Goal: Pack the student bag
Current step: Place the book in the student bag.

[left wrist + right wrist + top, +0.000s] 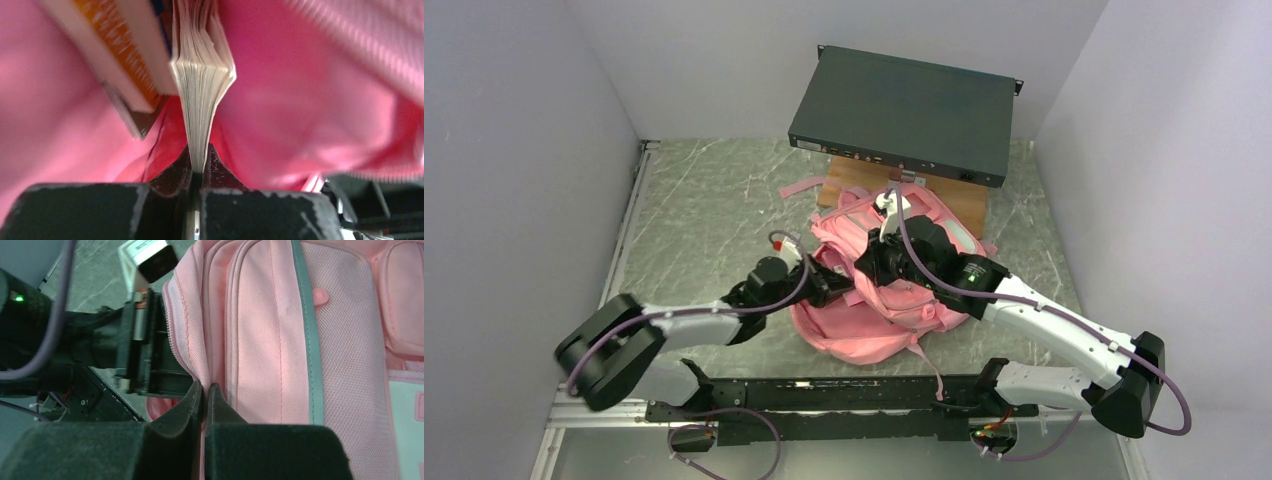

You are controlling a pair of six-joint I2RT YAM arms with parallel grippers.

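The student bag (902, 300), a soft pink backpack, lies in the middle of the table. My right gripper (871, 262) is shut on the fabric edge of the bag's opening; the right wrist view shows its jaws (205, 390) pinching that pink rim (200, 365). My left gripper (836, 290) reaches into the opening. In the left wrist view it (200, 161) is shut on the page edge of a book (202, 95), with pink lining (325, 100) all around. A second book with an orange spine (125, 55) lies beside it inside the bag.
A dark flat electronics box (904, 115) rests on a wooden board (969, 205) just behind the bag. Grey walls close in left, right and back. A black rail (824, 395) runs along the near edge. A pink strap (799, 188) trails at the back left.
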